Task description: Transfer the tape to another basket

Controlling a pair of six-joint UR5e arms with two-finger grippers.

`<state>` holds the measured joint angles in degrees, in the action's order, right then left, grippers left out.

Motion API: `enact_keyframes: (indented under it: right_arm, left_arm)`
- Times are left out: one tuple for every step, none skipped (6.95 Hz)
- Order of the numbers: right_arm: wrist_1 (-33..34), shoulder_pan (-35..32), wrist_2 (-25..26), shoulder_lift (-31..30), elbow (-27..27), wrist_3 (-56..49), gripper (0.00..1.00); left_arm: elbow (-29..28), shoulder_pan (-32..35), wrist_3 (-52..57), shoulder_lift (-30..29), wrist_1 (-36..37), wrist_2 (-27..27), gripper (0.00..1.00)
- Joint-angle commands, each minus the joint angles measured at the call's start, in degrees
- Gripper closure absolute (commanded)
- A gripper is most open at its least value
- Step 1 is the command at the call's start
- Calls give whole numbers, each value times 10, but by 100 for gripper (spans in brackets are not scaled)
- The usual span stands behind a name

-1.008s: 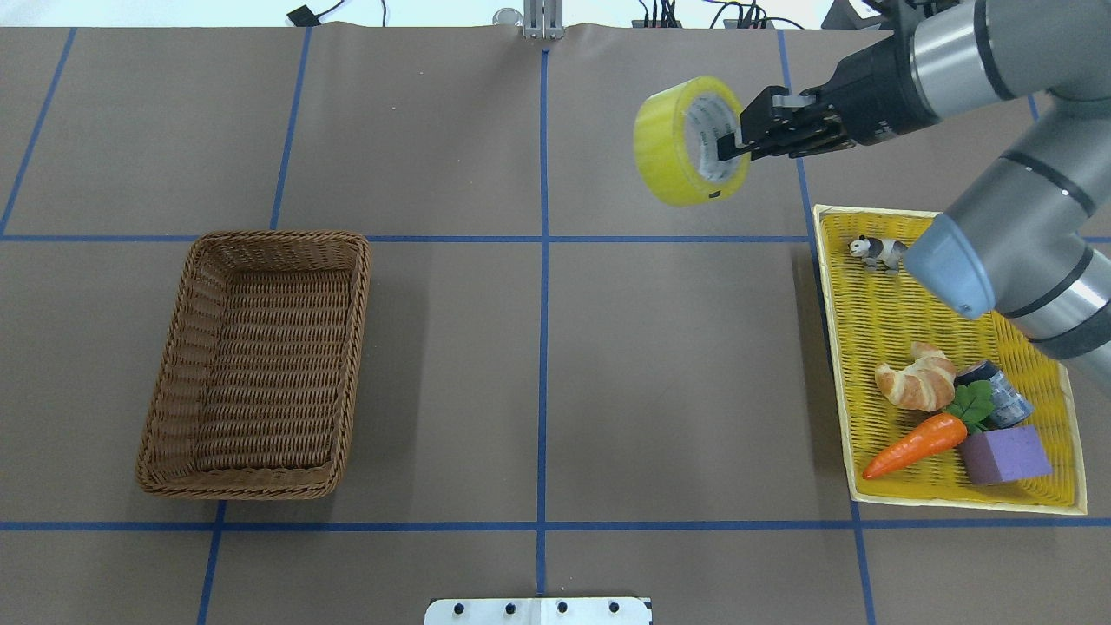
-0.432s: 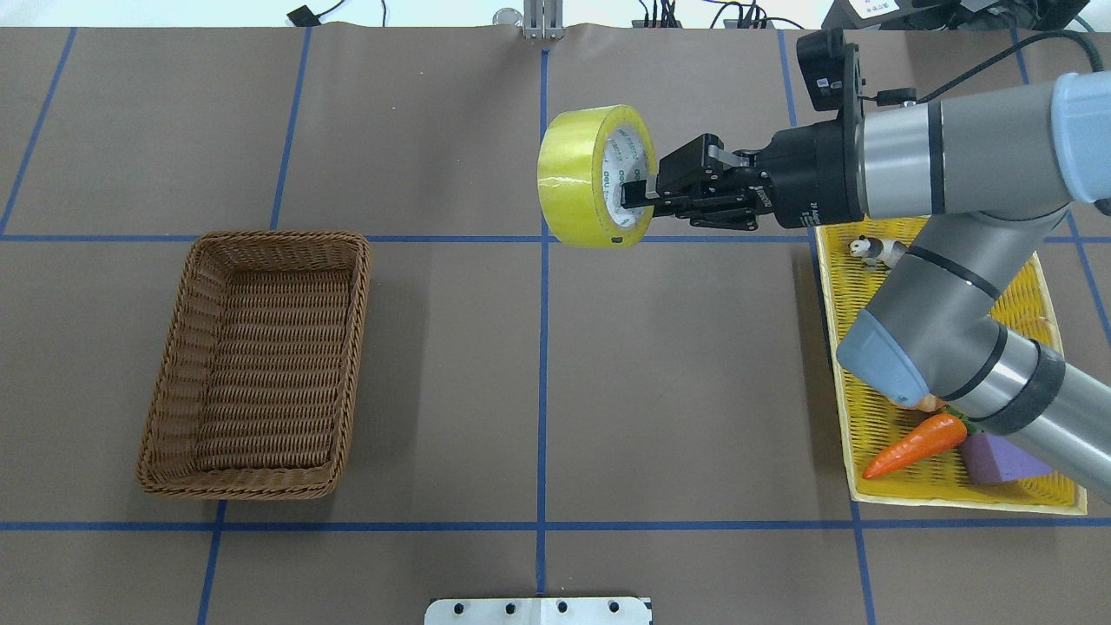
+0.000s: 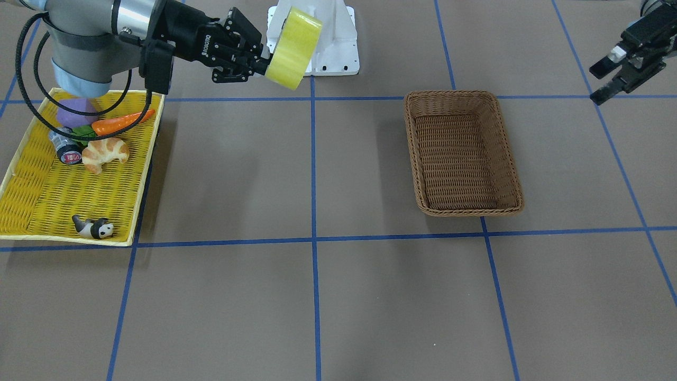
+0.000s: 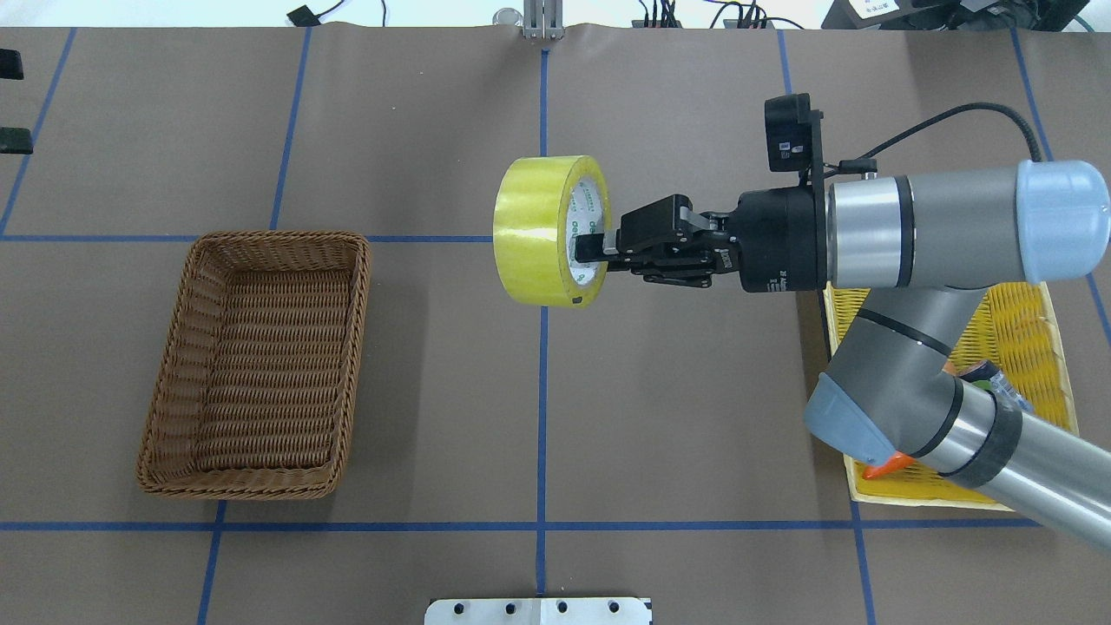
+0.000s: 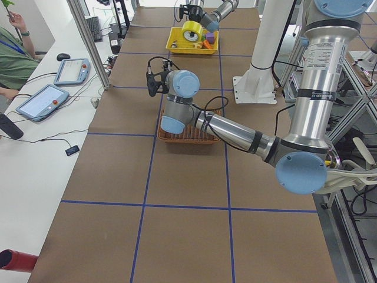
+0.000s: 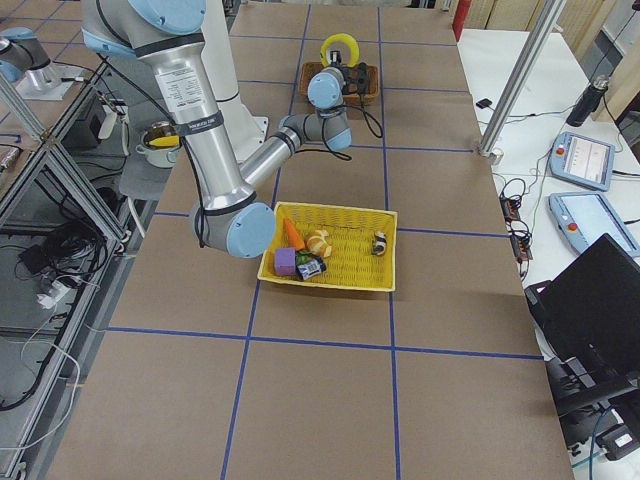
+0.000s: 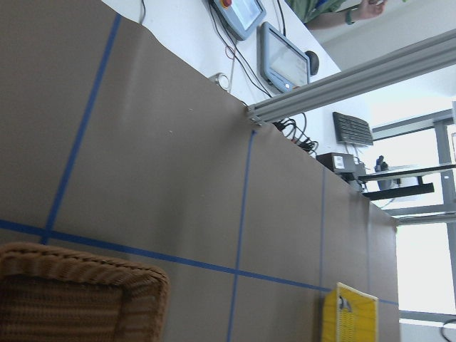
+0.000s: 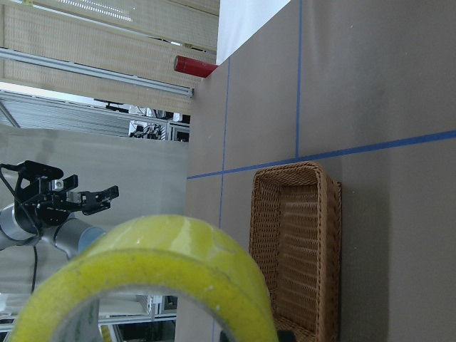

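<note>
Tape (image 4: 542, 230) in my right gripper (image 4: 599, 254): jaws narrow, clamped on roll's wall, one finger apparently through centre hole. Roll stands on edge, high over worktop (image 4: 677, 391) at centre line, between yellow tray (image 3: 31, 185) and basket (image 4: 282, 235), well apart from basket. Left gripper (image 3: 596, 83) off to side, jaws apart, empty.

Step in hand, my judgement: carry across. Travel level and clear braided rim. Stop over basket's middle, lower inside, then release, since roll on edge likely rolls. Grip off-centre, so move smoothly.
</note>
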<state>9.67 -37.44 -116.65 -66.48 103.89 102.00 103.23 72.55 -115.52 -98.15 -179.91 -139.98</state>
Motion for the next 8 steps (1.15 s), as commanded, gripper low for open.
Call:
enact_keyframes:
  right_arm:
    - [-60,52,67,0,-5,4,100]
    - [-63,54,67,3,-5,2,100]
    - [-62,59,68,10,-5,3,100]
    - [-62,67,68,17,-6,4,100]
    - [-62,73,67,20,-7,5,100]
    - [-61,80,67,21,-8,5,100]
    - [-59,87,67,28,-11,4,100]
    - [-59,92,68,30,-11,4,100]
  left_arm:
    - [1,-97,-115,-10,-167,153,2]
    - [3,-124,-139,-37,-173,194,2]
    - [3,-150,-139,-63,-168,196,2]
    - [1,-177,-138,-93,-165,197,2]
    - [1,-201,-138,-109,-159,198,2]
    - [0,-230,-136,-114,-157,217,2]
    - [-5,-251,-131,-124,-157,222,2]
    - [-6,-265,-130,-129,-158,222,2]
